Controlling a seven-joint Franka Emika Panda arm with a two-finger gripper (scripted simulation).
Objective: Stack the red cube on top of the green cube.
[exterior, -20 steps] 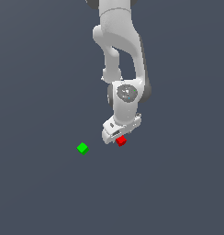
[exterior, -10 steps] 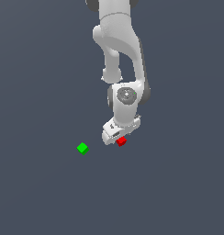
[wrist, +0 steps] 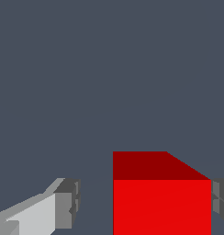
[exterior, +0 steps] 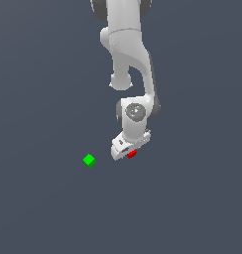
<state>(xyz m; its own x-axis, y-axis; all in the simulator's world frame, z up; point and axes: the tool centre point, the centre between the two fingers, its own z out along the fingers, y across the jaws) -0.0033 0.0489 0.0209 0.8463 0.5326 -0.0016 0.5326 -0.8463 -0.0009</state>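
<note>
Hand state: the hand [wrist: 143, 206] is spread open around the red cube [wrist: 162, 197]; in the wrist view one finger [wrist: 68, 204] stands clear of the cube with bare bench [wrist: 109, 69] showing between them, while the other finger [wrist: 220, 202] sits right against the opposite face, touching or nearly so.
Red cube: low between the fingers, not centred, crowding one of them; in the exterior view only a sliver of it [exterior: 132, 154] peeps out under the hand [exterior: 127, 150]. Whether it rests on the bench or is lifted a little, I cannot tell.
Green cube: alone on the bench [exterior: 89, 160], apart from the hand, off toward the exterior view's left and a touch nearer the bottom of that picture; not seen in the wrist view.
Key relation: the cube is already inside the hand, so closing comes first; the carry then runs sideways from the hand toward the green cube.
Risk: an off-centre cube may be nudged as the far finger closes in.
</note>
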